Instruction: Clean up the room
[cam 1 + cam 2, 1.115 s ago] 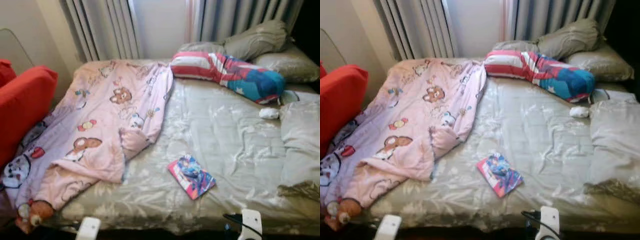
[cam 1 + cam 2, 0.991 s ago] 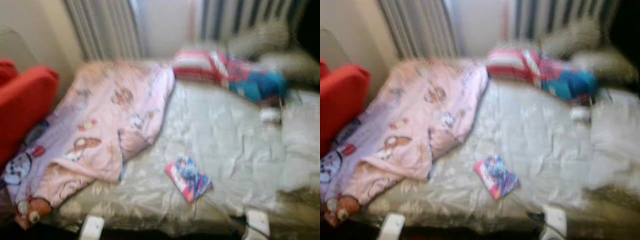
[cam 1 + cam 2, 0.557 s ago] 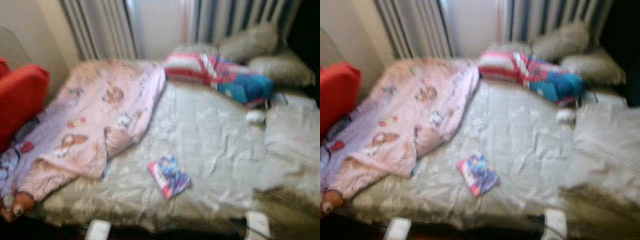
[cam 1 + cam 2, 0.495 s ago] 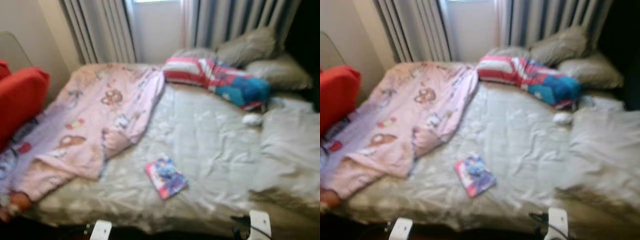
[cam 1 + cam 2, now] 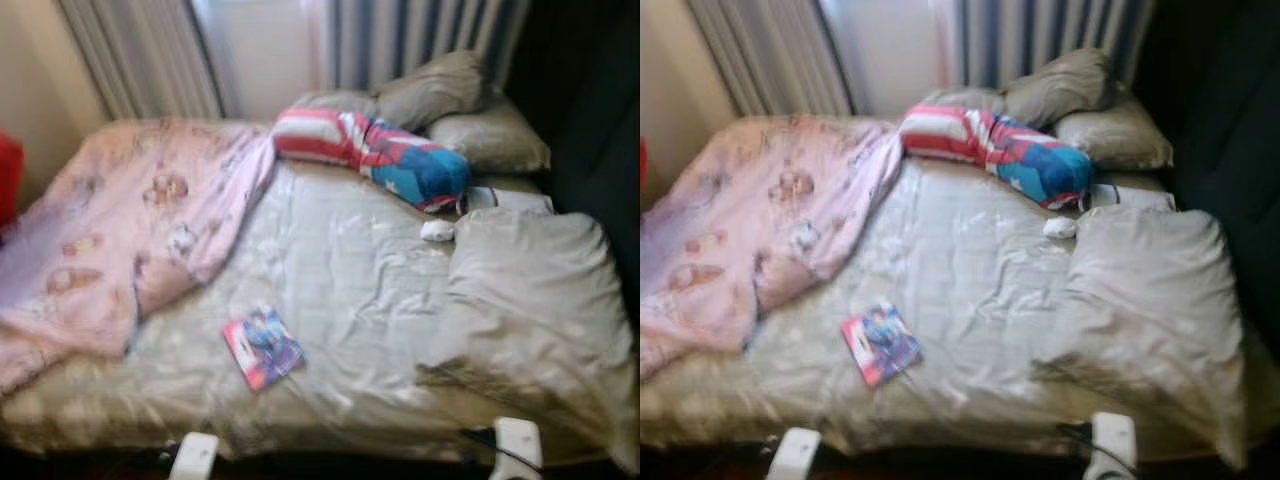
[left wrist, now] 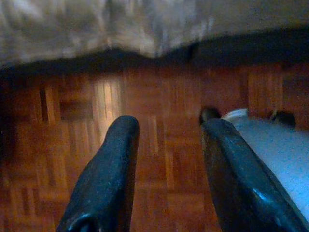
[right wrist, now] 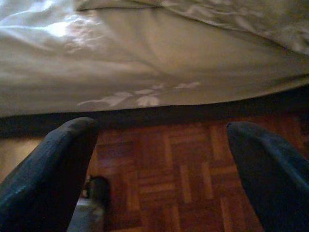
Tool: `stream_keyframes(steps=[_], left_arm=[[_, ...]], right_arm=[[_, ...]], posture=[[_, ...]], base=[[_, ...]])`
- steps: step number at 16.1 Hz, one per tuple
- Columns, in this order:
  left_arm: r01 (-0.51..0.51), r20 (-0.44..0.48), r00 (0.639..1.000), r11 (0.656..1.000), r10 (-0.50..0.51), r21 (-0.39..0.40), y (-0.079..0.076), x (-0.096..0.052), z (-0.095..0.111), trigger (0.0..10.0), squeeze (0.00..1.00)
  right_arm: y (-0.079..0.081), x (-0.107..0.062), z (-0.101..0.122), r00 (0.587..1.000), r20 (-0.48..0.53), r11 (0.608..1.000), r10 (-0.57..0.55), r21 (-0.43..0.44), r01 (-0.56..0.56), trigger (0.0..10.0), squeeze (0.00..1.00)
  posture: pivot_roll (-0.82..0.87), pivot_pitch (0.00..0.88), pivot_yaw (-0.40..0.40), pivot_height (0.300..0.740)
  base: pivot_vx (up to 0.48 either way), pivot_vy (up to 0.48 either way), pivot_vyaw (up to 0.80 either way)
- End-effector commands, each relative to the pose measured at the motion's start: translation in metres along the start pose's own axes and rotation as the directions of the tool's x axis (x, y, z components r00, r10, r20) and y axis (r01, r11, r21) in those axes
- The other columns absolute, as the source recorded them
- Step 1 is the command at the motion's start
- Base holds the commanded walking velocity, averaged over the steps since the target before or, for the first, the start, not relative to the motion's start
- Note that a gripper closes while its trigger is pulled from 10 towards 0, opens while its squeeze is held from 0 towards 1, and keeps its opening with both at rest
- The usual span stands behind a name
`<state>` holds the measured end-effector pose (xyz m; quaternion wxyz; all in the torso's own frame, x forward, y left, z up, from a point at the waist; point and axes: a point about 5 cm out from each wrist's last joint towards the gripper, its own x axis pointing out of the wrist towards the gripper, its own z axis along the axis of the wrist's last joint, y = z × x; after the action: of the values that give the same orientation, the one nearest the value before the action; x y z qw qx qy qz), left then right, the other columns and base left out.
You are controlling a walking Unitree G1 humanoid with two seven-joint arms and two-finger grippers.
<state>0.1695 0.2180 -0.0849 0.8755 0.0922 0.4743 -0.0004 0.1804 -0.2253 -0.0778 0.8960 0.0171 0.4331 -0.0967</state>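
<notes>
The robot faces a bed dressed in a pale grey-green sheet with a faint leaf print, and the head views are a little soft with blur. On the robot's left, a pink blanket printed with cartoon bears lies rumpled across that side of the bed and spills toward the near edge. Near the front edge, just beside the blanket's hem, a small colourful book lies flat on the sheet, pink border showing. Up by the curtains, a long bolster in red-and-white stripes and blue lies across the head of the bed, with grey pillows stacked behind it. A small white object, too blurred to name, sits just below the bolster's blue end. On the right, a large grey pillow lies on that side.

Both arms hang low at the bed's near edge. The left gripper points down at the parquet floor, fingers parted and grasping nothing. The right gripper hangs over the same floor below the sheet's overhang, fingers spread wide, released.
</notes>
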Motion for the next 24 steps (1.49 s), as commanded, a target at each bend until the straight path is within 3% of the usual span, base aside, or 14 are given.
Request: stream_keyframes(steps=[1,7,21,24], left_arm=[[-0.003,-0.016,1.0,1.0,0.003,0.006,0.002,0.0,-0.001,10.0,0.0],[-0.004,-0.011,1.0,1.0,0.004,-0.001,0.004,0.0,0.0,10.0,0.0],[0.027,-0.02,0.999,1.0,-0.027,-0.015,-0.016,0.001,-0.002,10.0,0.0],[0.025,-0.017,1.0,0.999,-0.025,-0.02,-0.014,0.001,0.0,10.0,0.0]], right_arm=[[0.0,-0.001,-0.003,1.0,-0.004,1.0,0.002,0.017,-0.002,10.0,0.0],[-0.001,0.0,-0.002,1.0,-0.003,0.999,-0.008,0.033,0.008,10.0,0.0],[-0.002,0.0,-0.002,1.0,-0.004,0.998,-0.023,0.06,0.024,10.0,0.0],[-0.002,0.0,-0.001,1.0,-0.003,0.998,-0.009,0.059,0.01,10.0,0.0]], posture=[[0.01,0.0,0.036,0.74],[0.01,0.0,0.028,0.74],[0.0,0.0,0.028,0.74],[0.0,0.0,0.024,0.74]], base=[[0.0,-0.319,0.0],[0.0,-0.317,0.0],[0.0,0.0,0.0],[0.08,0.0,-0.68]])
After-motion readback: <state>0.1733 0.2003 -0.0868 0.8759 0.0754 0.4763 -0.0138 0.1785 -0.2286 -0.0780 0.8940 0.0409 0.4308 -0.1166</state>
